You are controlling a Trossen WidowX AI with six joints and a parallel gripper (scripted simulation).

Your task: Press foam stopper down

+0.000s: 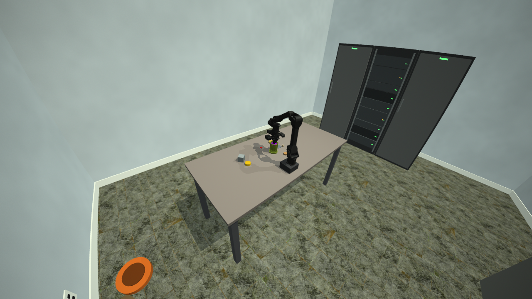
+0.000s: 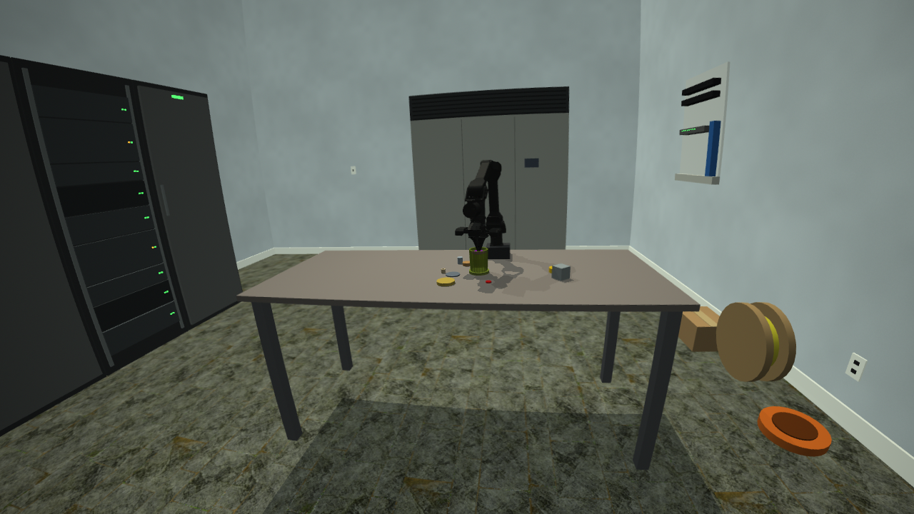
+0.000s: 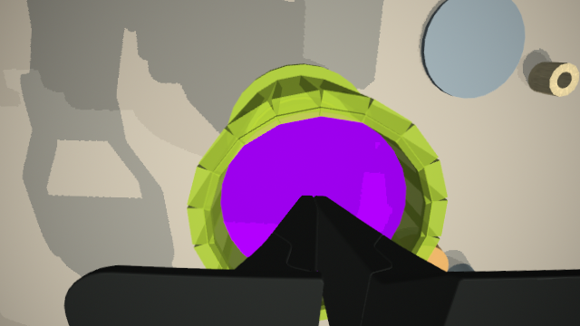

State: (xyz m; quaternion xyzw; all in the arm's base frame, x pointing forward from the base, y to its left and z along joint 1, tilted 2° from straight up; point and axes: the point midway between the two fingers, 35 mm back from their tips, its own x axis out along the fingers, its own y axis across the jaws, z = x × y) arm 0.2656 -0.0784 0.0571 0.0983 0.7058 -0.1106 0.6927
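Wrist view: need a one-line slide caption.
Shut gripper presses its fingertips onto the purple foam stopper inside the green jar, beside a blue-grey disc.
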